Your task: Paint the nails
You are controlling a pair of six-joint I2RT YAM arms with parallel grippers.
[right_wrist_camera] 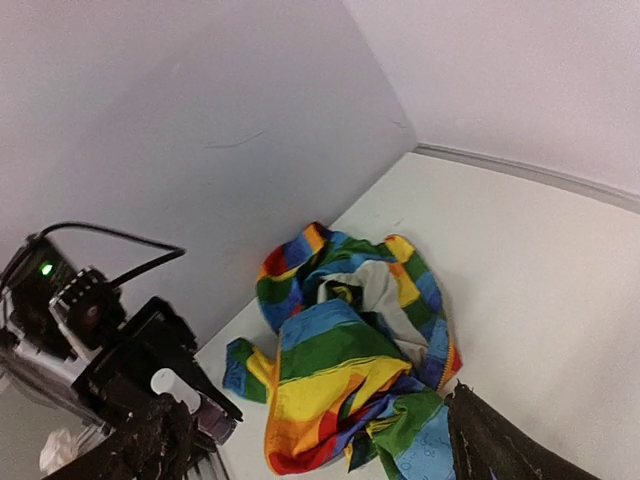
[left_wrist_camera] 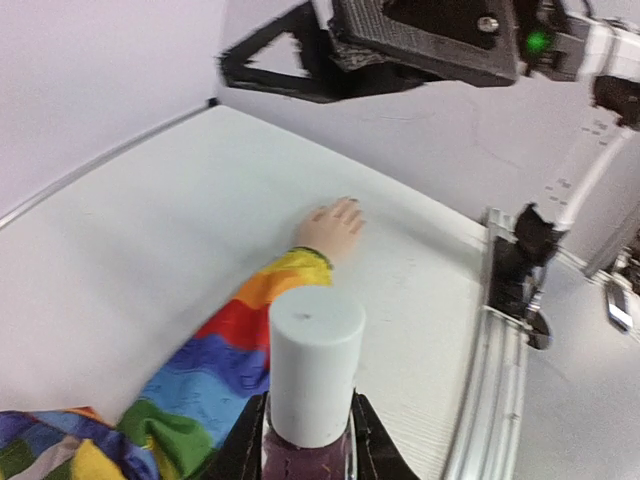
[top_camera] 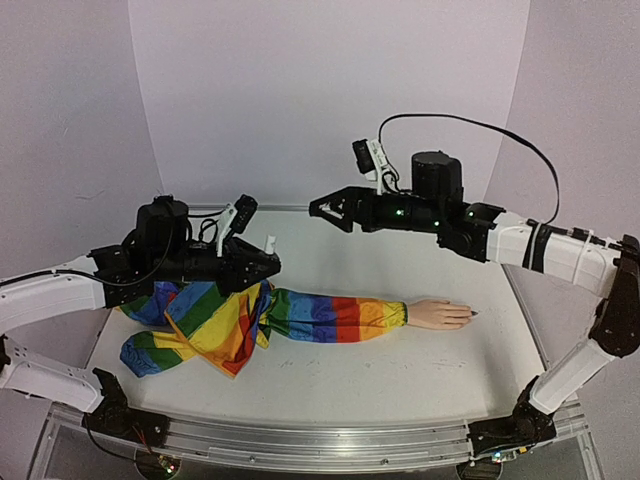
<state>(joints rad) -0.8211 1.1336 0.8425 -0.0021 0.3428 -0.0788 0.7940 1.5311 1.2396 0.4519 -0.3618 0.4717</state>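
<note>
A pale mannequin hand [top_camera: 437, 314] lies on the white table [top_camera: 400, 370], at the end of a rainbow-striped sleeve [top_camera: 320, 315]. Its nails [top_camera: 471, 315] look dark at the fingertips, and the left wrist view shows these nails [left_wrist_camera: 349, 206] small and blurred. My left gripper [top_camera: 270, 256] hovers over the bunched sleeve. It is shut on a small polish bottle [left_wrist_camera: 314, 385] with a white cap and purple contents. My right gripper [top_camera: 326, 207] hangs open in the air to the bottle's right, above the table and apart from it. Its fingers [right_wrist_camera: 495, 445] hold nothing.
The sleeve's loose cloth [right_wrist_camera: 350, 340] is piled at the table's left. White walls [top_camera: 330, 90] close in the back and sides. A metal rail [top_camera: 320, 440] runs along the near edge. The right arm [top_camera: 540, 245] reaches across above the mannequin hand.
</note>
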